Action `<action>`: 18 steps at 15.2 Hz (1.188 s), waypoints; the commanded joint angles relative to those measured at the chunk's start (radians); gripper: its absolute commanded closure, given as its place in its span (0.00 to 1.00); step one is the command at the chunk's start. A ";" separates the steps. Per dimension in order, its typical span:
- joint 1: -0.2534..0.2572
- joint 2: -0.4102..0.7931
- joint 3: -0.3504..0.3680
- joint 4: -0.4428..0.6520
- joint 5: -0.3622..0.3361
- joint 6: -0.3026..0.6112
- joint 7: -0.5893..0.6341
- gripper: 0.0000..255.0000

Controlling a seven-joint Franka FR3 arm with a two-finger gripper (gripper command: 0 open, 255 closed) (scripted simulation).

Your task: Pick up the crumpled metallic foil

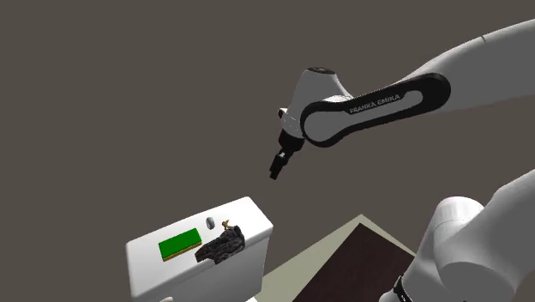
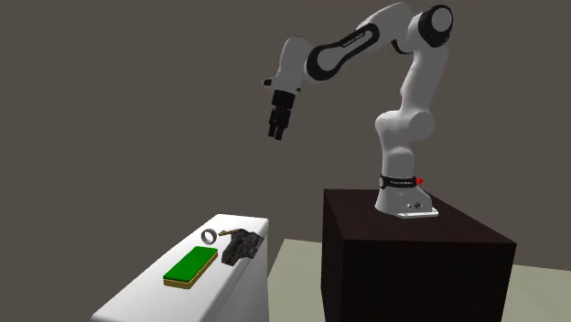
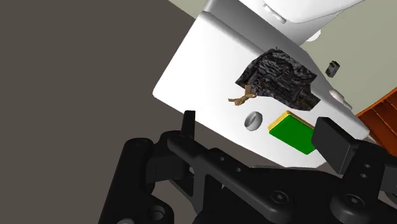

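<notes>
At white bench [image 1: 236,214] edge: dark crumpled foil lump [image 1: 221,246], 3 o'clock from flat green block [image 1: 179,246] in shoulder view. Open air above. High at 1 o'clock, black tool [image 1: 276,165] spread wide, empty; white arm [image 1: 480,73] outstretched.

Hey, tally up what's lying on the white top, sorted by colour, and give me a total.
On the white top:
Green: 1, the flat block
Black to dark grey: 1, the crumpled foil
Pale grey: 1, the small ring
Brown: 1, the little twisted piece
Total: 4
</notes>
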 commanded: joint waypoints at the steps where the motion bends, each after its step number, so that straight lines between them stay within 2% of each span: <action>1: 0.021 0.068 0.002 0.005 0.009 0.069 -0.031 0.00; 10: 0.102 0.374 0.032 0.074 0.068 0.328 -0.175 0.00; 18: 0.138 0.653 0.093 0.199 0.096 0.497 -0.294 0.00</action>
